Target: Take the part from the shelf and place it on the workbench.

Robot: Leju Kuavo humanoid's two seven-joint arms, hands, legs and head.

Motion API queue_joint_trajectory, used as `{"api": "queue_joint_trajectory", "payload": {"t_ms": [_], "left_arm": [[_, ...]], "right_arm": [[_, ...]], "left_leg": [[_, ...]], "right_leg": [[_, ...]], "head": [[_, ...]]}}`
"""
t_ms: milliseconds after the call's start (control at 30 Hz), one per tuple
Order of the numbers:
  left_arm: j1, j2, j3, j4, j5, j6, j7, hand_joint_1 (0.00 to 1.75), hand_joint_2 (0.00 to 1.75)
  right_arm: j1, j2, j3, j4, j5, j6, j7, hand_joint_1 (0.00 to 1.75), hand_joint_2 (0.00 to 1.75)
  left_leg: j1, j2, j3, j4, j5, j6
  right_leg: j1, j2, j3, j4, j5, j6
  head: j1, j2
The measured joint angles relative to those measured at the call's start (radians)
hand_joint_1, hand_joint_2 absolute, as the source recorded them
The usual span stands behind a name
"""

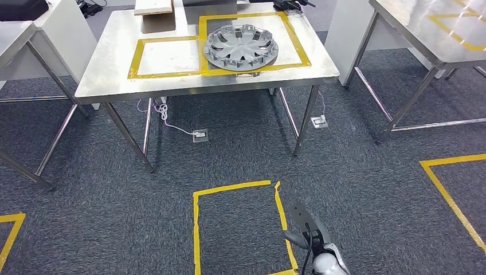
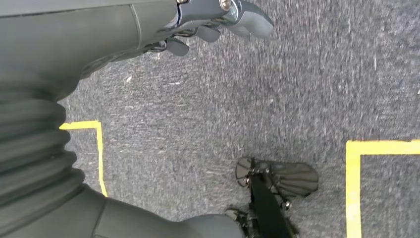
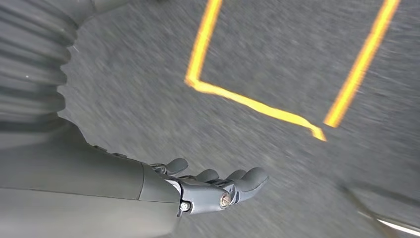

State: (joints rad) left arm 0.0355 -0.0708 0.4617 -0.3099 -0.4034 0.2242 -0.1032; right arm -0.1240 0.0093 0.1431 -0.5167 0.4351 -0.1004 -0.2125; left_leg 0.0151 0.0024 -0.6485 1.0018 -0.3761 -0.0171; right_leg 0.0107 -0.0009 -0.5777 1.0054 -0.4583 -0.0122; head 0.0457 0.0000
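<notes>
On the far steel worktop point(image 1: 114, 80) the round silver-grey plastic wheel cover point(image 1: 240, 47) lies across the yellow tape, and could be judged misplaced; both hanging hands, left hand point(image 2: 218, 22) and right hand point(image 3: 213, 186), are loose and hold nothing.

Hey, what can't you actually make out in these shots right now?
- Dark items at the workbench far edge, head view: cut off by the picture's top.
- Floor tape, right wrist view: smeared by motion blur.
- Left hand fingers, left wrist view: partly cut off by the picture's top.
- Hubcap underside: hidden.
</notes>
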Motion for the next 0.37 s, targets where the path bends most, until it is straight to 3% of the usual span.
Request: {"api": "queue_joint_trajectory", "payload": {"t_ms": [200,367], "left_arm": [[0.011,0.006,-0.04,-0.007,0.039,-0.021,0.009,0.0,0.0],[0.05,0.026,-0.182,-0.033,0.178,-0.096,0.044,0.0,0.0]], "right_arm": [[0.028,-0.001,-0.011,0.008,-0.041,0.009,0.02,0.0,0.0],[0.13,-0.001,-0.053,0.041,-0.191,0.043,0.094,0.0,0.0]], "left_leg": [[0.0,0.0,0.0,0.0,0.0,0.0],[0.0,0.0,0.0,0.0,-0.003,-0.001]], "right_leg": [[0.0,0.0,0.0,0.0,0.0,0.0],[0.0,0.0,0.0,0.0,-0.002,-0.001]], "head": [[0.0,0.0],[0.0,0.0]]}}
